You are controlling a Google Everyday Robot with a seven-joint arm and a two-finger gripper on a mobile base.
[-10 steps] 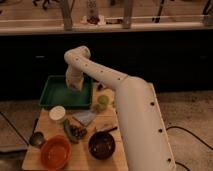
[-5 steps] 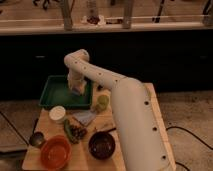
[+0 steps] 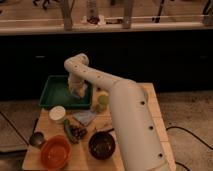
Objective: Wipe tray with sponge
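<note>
The green tray [image 3: 54, 94] lies at the back left of the wooden table. My white arm reaches from the lower right up and over to it. My gripper [image 3: 78, 91] points down into the tray's right part, close to its floor. A small pale beige block, the sponge [image 3: 81, 93], shows right at the gripper's tip; whether it is held or only lies under the tip cannot be told. The gripper hides part of the tray's right side.
Near the tray's front rim are a white cup [image 3: 57, 114], a grey-blue folded cloth [image 3: 86, 118] and a yellow-green lump [image 3: 102, 100]. Nearer stand an orange bowl [image 3: 55, 152], a dark bowl [image 3: 102, 145], dark green vegetables [image 3: 73, 131] and a metal cup [image 3: 36, 139].
The gripper has moved down and a little to the right, lower into the tray's right part. Nothing else on the table has moved.
</note>
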